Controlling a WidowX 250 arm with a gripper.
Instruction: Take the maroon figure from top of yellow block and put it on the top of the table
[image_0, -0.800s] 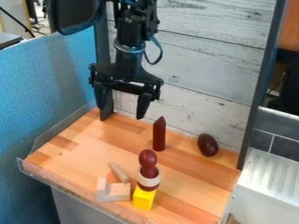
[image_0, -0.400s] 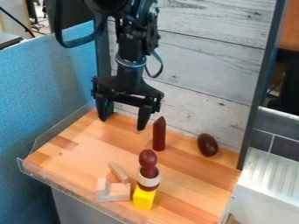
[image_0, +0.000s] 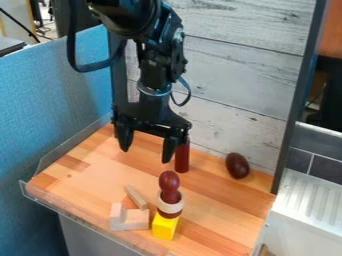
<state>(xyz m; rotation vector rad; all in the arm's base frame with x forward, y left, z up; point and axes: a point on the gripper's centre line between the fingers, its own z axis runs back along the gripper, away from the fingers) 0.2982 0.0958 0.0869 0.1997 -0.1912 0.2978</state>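
Note:
My gripper (image_0: 146, 152) hangs open above the back left of the wooden table (image_0: 93, 175), its fingers pointing down with nothing between them. The maroon figure (image_0: 169, 181), round-headed with a pale ring around its lower body, stands upright on the yellow block (image_0: 164, 227) near the front edge. The gripper is behind the figure, higher and a little to the left, apart from it.
A maroon pointed cylinder (image_0: 182, 159) stands just behind the gripper's right finger. A dark maroon egg shape (image_0: 237, 165) lies at the back right. Pale wooden blocks (image_0: 133, 219) sit left of the yellow block. A plank wall (image_0: 234, 65) rises behind.
The gripper has come down and forward, slightly to the right, and now partly covers the pointed cylinder. The figure and blocks have not moved.

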